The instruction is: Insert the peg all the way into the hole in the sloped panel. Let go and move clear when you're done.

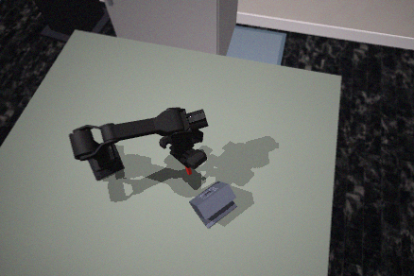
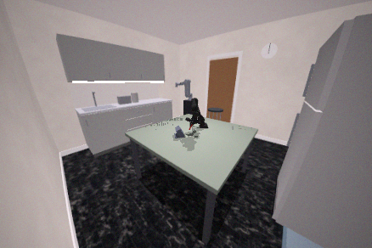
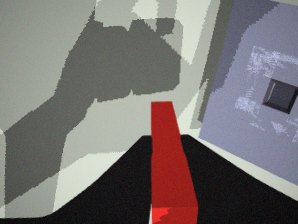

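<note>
My gripper [image 1: 189, 166] is shut on a red square peg [image 1: 188, 170], which sticks out down from the fingers above the green table. In the wrist view the peg [image 3: 170, 169] runs up the middle between the dark fingers. The blue-grey sloped panel block [image 1: 213, 203] stands on the table a little in front and to the right of the gripper, apart from the peg. Its dark square hole [image 3: 280, 94] shows at the right in the wrist view, off to the right of the peg's tip. In the far room view the arm [image 2: 196, 115] and the panel [image 2: 179, 132] are small.
The arm's base [image 1: 93, 151] sits at the table's left middle. The table's right edge [image 1: 336, 180] drops to a dark floor. A grey cabinet [image 1: 176, 21] stands behind the table. A counter [image 2: 124, 121] and a fridge [image 2: 336, 140] are in the room.
</note>
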Available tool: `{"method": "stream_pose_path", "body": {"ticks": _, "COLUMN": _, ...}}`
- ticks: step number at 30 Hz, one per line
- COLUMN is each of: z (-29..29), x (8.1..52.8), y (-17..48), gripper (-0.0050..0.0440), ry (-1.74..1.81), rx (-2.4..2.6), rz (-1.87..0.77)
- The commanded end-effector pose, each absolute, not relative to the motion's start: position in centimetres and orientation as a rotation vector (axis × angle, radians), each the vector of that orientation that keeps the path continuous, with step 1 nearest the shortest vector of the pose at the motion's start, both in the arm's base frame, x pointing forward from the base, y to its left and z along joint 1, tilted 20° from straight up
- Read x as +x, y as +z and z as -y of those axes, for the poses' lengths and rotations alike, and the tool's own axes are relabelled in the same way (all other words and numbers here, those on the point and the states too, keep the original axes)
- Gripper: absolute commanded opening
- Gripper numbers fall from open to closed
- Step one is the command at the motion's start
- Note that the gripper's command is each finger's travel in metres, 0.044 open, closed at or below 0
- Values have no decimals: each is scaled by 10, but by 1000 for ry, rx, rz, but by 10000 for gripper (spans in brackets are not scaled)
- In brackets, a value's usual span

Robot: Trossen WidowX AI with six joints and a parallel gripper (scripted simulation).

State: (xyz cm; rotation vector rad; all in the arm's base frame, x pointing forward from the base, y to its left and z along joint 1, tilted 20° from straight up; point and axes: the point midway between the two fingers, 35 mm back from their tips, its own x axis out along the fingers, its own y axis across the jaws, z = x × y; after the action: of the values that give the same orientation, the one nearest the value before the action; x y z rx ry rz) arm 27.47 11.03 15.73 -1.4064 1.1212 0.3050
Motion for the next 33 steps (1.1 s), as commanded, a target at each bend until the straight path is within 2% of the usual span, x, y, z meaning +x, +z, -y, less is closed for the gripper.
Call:
{"method": "stream_pose_path", "body": {"ticks": 1, "z": -111, "x": 275, "y": 164, "gripper": 0, "ry": 268, "rx": -1365, "rz": -1096}}
{"method": "stream_pose_path", "body": {"ticks": 33, "z": -112, "x": 276, "y": 163, "gripper": 0, "ry": 79, "rx": -1155, "rz": -1055}}
